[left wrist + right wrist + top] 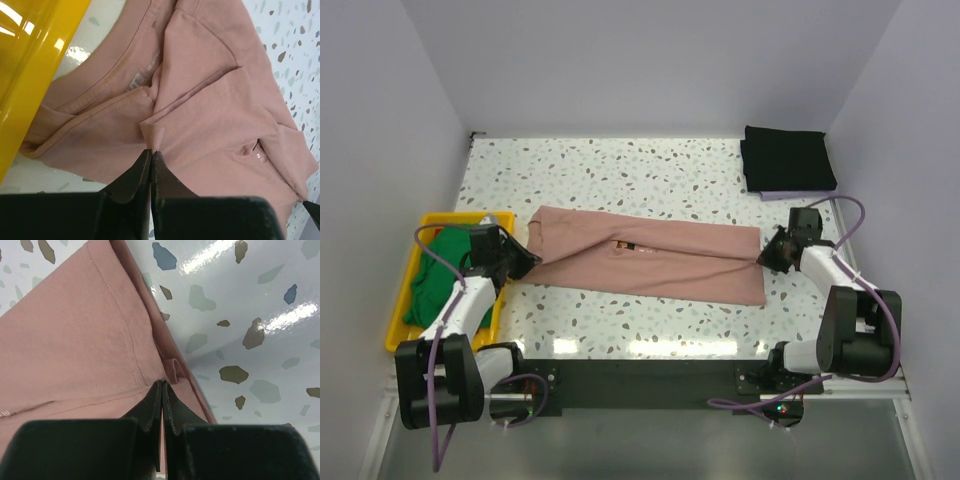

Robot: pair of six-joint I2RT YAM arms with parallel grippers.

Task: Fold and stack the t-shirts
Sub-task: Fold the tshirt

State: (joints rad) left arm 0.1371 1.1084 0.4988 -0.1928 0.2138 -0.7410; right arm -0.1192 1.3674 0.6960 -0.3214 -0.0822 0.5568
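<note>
Lying across the middle of the speckled table (620, 165), the pink t-shirt (650, 262) is seen folded lengthwise into a long band, with its collar end at the left and its hem end at the right. The left gripper (151, 151) is clenched on a pinch of fabric at the collar end, just beside the yellow bin (400, 310), in which a green garment (442, 275) is heaped. The right gripper (163, 385) is closed tightly on the hem edge at the right end, where a small ridge of cloth is gathered at its tips. A folded black t-shirt (787, 157) is set at the far right corner of the table, on top of a purple t-shirt (785, 195), apart from the pink one.
</note>
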